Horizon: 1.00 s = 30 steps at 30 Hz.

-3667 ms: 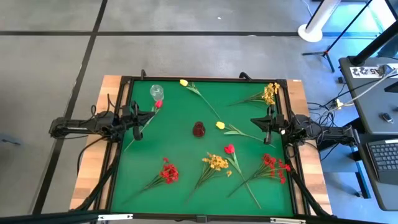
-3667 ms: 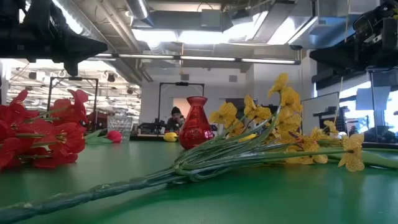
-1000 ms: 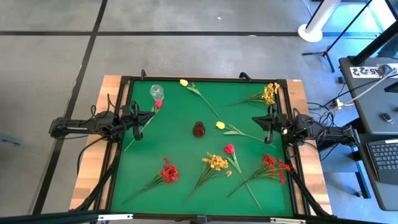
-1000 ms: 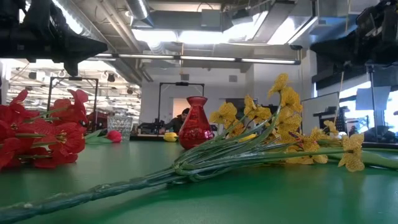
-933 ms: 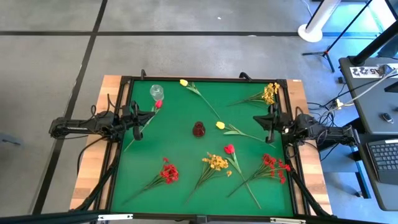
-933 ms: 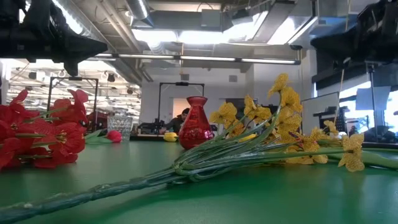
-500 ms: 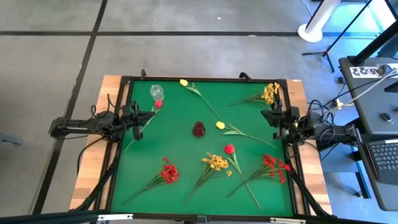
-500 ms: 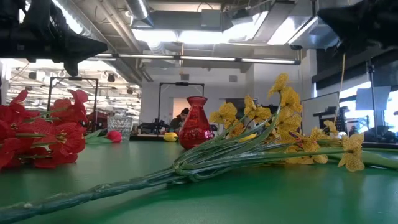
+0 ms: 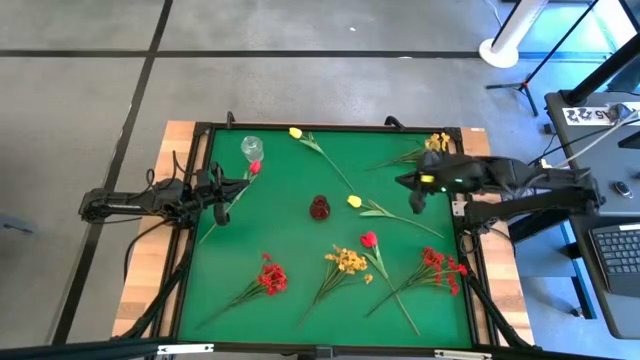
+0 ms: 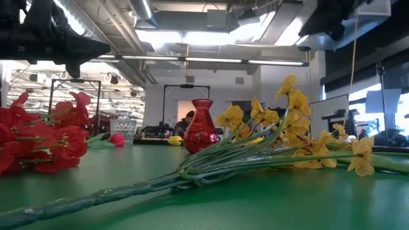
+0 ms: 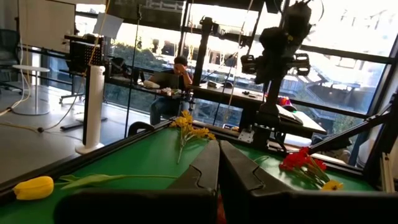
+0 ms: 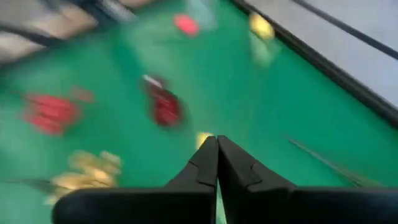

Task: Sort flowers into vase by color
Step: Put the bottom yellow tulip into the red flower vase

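Observation:
Red and yellow flowers lie flat on the green table. Among them are a yellow tulip (image 9: 354, 201), a red tulip (image 9: 368, 239), a yellow spray (image 9: 350, 261), red sprays (image 9: 272, 277) (image 9: 440, 265), a far yellow spray (image 9: 432, 150), a far yellow tulip (image 9: 296, 132) and a red tulip (image 9: 255, 167). A red vase (image 9: 319, 208) stands mid-table and a clear glass vase (image 9: 250, 148) at the far left. My right gripper (image 9: 414, 203) hangs shut above the table, right of the red vase. My left gripper (image 9: 222, 190) rests shut by the left edge.
A black frame (image 9: 330, 127) rims the green mat. Cables run along both wooden side edges. In the low view the long stems of the yellow spray (image 10: 211, 167) lie across the near part of the table. A person sits at a desk beyond the table.
My right gripper has risen from its resting place at the table's right edge and tipped to point downward, staying shut. The flowers and vases have not moved.

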Tool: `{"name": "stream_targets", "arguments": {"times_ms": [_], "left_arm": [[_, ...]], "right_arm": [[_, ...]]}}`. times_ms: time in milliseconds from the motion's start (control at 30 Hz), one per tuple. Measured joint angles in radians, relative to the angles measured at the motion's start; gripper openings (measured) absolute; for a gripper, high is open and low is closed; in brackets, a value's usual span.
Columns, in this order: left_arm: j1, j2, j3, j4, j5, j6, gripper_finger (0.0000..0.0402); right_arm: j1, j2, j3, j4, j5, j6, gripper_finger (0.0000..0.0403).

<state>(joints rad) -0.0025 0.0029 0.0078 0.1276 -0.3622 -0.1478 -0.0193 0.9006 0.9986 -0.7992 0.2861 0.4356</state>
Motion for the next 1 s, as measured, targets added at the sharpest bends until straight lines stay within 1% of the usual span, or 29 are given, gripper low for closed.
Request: {"name": "stream_targets", "arguments": {"times_ms": [67,100,133,167,200,300,367,500,633,733,800,900,1000], "left_arm": [[0.0,0.0,0.0,0.0,0.0,0.0,0.0],[0.0,0.0,0.0,0.0,0.0,0.0,0.0],[0.0,0.0,0.0,0.0,0.0,0.0,0.0],[0.0,0.0,0.0,0.0,0.0,0.0,0.0],[0.0,0.0,0.0,0.0,0.0,0.0,0.0],[0.0,0.0,0.0,0.0,0.0,0.0,0.0],[0.0,0.0,0.0,0.0,0.0,0.0,0.0],[0.0,0.0,0.0,0.0,0.0,0.0,0.0],[0.0,0.0,0.0,0.0,0.0,0.0,0.0],[0.0,0.0,0.0,0.0,0.0,0.0,0.0],[0.0,0.0,0.0,0.0,0.0,0.0,0.0],[0.0,0.0,0.0,0.0,0.0,0.0,0.0],[0.0,0.0,0.0,0.0,0.001,0.0,0.0]], "right_arm": [[-0.001,0.084,0.082,-0.167,0.1,0.032,0.0005],[-0.001,0.117,0.109,-0.224,0.148,0.039,0.0005],[-0.004,0.145,0.129,-0.259,0.187,0.042,0.0005],[-0.016,0.166,0.137,-0.282,0.2,0.041,0.0006],[-0.034,0.183,0.137,-0.297,0.175,0.032,0.0007],[-0.087,0.225,0.101,-0.283,-0.006,-0.019,0.0022],[-0.105,0.246,0.047,-0.256,-0.087,-0.05,0.0039],[-0.138,0.267,-0.079,-0.155,-0.195,-0.108,0.0086],[-0.146,0.277,-0.197,0.029,-0.294,-0.132,0.0138],[-0.143,0.289,-0.269,0.148,-0.331,-0.17,0.017],[-0.144,0.306,-0.303,0.175,-0.335,-0.183,0.0186],[-0.144,0.33,-0.335,0.198,-0.284,-0.216,0.0199],[-0.144,0.359,-0.363,0.242,-0.278,-0.248,0.0202]]}}
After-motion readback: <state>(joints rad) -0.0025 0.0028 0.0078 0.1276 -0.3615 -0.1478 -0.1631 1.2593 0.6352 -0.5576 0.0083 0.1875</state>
